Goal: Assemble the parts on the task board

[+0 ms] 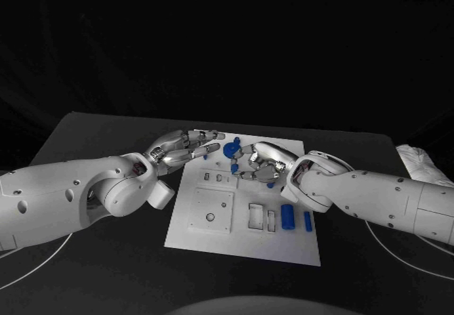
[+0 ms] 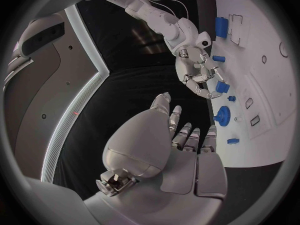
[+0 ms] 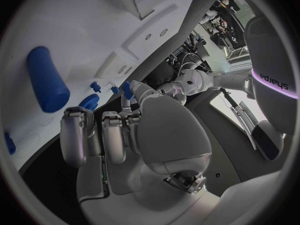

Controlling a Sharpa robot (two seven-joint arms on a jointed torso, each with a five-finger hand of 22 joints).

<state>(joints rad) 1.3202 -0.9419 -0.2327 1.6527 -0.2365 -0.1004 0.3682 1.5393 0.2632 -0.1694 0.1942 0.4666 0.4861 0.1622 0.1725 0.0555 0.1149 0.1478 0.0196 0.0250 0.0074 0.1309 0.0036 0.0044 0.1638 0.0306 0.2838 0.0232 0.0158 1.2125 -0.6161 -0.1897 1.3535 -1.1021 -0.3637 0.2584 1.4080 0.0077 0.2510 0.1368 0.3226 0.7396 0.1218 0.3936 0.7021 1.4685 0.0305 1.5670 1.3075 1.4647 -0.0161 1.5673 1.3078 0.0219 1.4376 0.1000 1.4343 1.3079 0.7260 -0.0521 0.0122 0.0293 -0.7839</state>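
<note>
While fingers apart and empty, left robot hand (image 1: 185, 148) beside curled right robot hand (image 1: 260, 161), its hold unclear.

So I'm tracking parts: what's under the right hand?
Under the right hand: the task board, with a blue gear at its fingers. Anything beneath the palm is covered.

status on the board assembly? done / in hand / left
Done: hard to confirm; a blue gear and small blue pegs look seated on the task board.
In hand: both hands work at the board's far end; the right hand curls over blue pieces there, grip not clear. The left hand hovers with fingers spread, holding nothing.
Left: a blue cylinder and a thinner blue pin lie loose near the rectangular slots.
</note>
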